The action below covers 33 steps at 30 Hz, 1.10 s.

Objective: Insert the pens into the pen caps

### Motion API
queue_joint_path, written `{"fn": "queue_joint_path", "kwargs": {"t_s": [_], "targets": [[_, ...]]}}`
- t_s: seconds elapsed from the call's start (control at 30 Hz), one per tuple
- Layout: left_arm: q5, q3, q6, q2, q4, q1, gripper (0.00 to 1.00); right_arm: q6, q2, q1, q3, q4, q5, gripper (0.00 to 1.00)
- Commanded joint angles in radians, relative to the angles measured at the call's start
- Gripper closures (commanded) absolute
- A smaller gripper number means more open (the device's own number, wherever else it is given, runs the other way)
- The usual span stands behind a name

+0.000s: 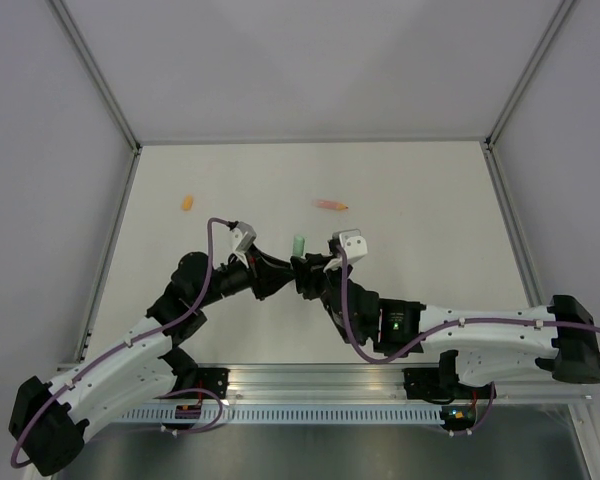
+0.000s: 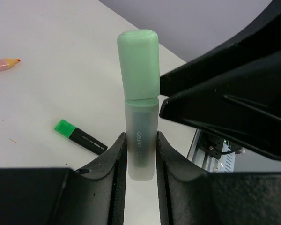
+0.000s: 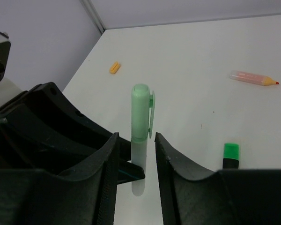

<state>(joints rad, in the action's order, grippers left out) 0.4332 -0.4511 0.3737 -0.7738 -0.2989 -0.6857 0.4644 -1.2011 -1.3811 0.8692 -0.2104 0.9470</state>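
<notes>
My left gripper (image 2: 141,139) is shut on the frosted body of the pale mint pen (image 2: 140,140) and holds it upright above the table. The mint cap (image 2: 138,63) sits on its top end. My right gripper (image 3: 135,139) is open, its jaws on either side of the same pen (image 3: 139,154), with a gap on the right side. In the top view both grippers, left (image 1: 290,270) and right (image 1: 312,272), meet at mid-table under the capped pen (image 1: 299,244). The salmon pen (image 1: 332,204) lies uncapped at the far middle. The orange cap (image 1: 187,202) lies far left. The black pen with a bright green end (image 2: 79,136) lies on the table.
The white table is walled by grey panels with aluminium posts (image 1: 98,75) at the back corners. A metal rail (image 1: 380,385) runs along the near edge by the arm bases. The black pen also shows in the right wrist view (image 3: 231,154).
</notes>
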Motion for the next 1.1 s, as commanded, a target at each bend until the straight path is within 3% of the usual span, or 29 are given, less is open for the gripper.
{"fn": "queue_joint_path", "kwargs": {"t_s": [0.0,0.77,1.07], "targets": [[-0.047,-0.008,0.024,0.016,-0.062,0.006,0.98,-0.014,-0.021,-0.021,0.005,-0.029,0.041,0.58],[-0.017,-0.004,0.014,0.022,-0.075,0.005,0.98,-0.01,-0.095,-0.019,0.047,-0.072,0.107,0.62],[-0.013,0.003,0.013,0.036,-0.082,0.005,0.98,0.011,-0.114,-0.019,0.05,-0.101,0.072,0.72]]}}
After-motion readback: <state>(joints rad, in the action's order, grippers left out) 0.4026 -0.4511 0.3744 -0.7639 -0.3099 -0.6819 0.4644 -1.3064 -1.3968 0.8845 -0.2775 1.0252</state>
